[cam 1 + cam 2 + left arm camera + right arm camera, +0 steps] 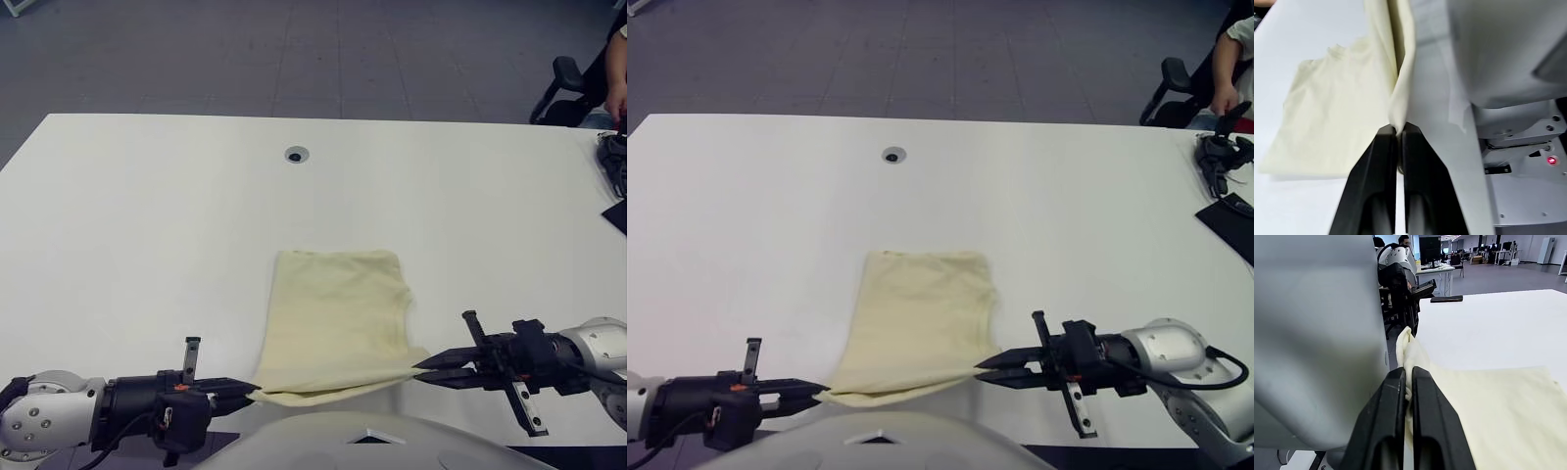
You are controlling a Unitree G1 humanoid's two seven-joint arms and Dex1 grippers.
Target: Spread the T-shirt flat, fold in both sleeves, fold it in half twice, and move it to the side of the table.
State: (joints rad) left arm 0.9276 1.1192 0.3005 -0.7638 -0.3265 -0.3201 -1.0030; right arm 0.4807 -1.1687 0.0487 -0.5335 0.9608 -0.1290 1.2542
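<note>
The shirt (338,313) lies close to the near edge of the table (147,215), about midway along it. It is a narrow pale-yellow oblong with no sleeve sticking out, so the sleeves look folded in and I'd say a halving fold is being set up. The left gripper (247,392) has its fingers closed on the near left corner of the cloth, and the right gripper (421,370) is clamped the same way on the near right corner. Each wrist view shows two black fingers pressed together with a pinch of fabric between them. Both come in low and level from the sides, facing each other, which draws the near edge taut between them so it shouldn't sag or bunch. That edge is raised a little off the table, while the far part of the shirt rests flat. Gripping both corners at once makes sense — the edge can go over to the far one as a straight line. The risk, to my eye, is a thin pinch slipping out or the lower layers dragging along. A small round grommet (296,155) sits well beyond the shirt, toward the far edge
</note>
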